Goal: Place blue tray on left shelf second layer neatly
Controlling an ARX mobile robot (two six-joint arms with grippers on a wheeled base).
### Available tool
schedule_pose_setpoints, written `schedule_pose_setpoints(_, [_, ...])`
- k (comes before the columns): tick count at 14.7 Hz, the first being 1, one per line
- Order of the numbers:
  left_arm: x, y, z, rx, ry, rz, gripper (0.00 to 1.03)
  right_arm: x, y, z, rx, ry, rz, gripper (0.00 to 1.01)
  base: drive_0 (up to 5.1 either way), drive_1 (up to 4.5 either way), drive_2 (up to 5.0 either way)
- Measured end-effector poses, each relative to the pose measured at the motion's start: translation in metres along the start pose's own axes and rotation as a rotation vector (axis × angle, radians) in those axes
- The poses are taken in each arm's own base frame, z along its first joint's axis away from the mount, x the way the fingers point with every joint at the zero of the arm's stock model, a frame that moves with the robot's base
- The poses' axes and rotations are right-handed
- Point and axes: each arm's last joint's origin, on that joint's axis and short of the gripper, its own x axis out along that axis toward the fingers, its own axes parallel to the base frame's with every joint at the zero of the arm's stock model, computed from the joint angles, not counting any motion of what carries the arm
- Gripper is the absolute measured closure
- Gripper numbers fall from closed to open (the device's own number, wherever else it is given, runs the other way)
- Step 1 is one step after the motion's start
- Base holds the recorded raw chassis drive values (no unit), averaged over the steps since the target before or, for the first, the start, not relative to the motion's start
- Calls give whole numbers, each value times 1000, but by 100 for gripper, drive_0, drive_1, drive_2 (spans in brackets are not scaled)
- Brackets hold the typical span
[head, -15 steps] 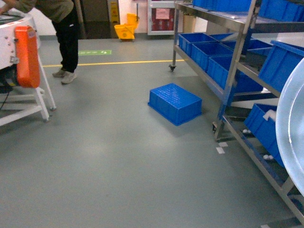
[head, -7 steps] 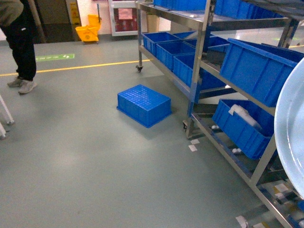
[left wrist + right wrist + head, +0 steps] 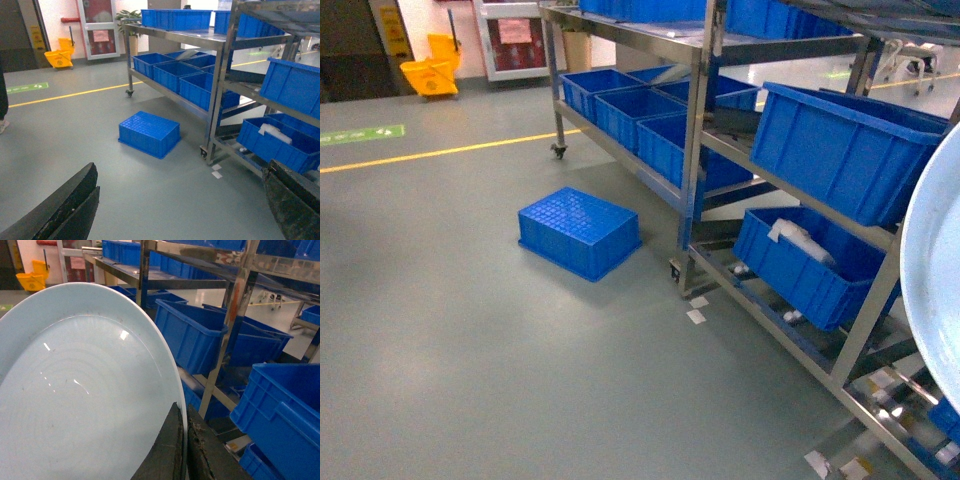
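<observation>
The blue tray [image 3: 75, 400] is a pale, glossy round dish that fills the left of the right wrist view. Its curved rim also shows at the right edge of the head view [image 3: 935, 300]. My right gripper [image 3: 184, 415] is shut on the tray's rim, one dark finger on each face. The steel shelf [image 3: 695, 150] stands to the right, its tiers loaded with blue crates [image 3: 840, 150]. It rises just beyond the tray in the right wrist view [image 3: 227, 325]. My left gripper [image 3: 180, 200] is open over bare floor and holds nothing.
An upturned blue crate [image 3: 578, 232] lies on the grey floor left of the rack's post. Paper scraps [image 3: 697, 310] lie by the rack's foot. A yellow mop bucket [image 3: 430, 75] and a yellow floor line [image 3: 440, 152] are far back left.
The head view has swung right and closer to the rack. The floor crate and shelves slid left, and the person and white stand left the frame. The tray stays at the right edge.
</observation>
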Motion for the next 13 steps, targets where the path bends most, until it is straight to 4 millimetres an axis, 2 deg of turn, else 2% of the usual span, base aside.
schedule_pose_setpoints(2, [0,0,0,0,-1,0,5,0,0,-1,0,6,2,99,-551,312,-169])
schedule_pose_setpoints(6, [0,0,0,0,-2,2,5,0,0,0,0,1,4,99,-172,-172,-172])
schedule_pose_setpoints(13, [0,0,0,0,-2,0,5,0,0,0,0,4,1,99,245,-192,-616])
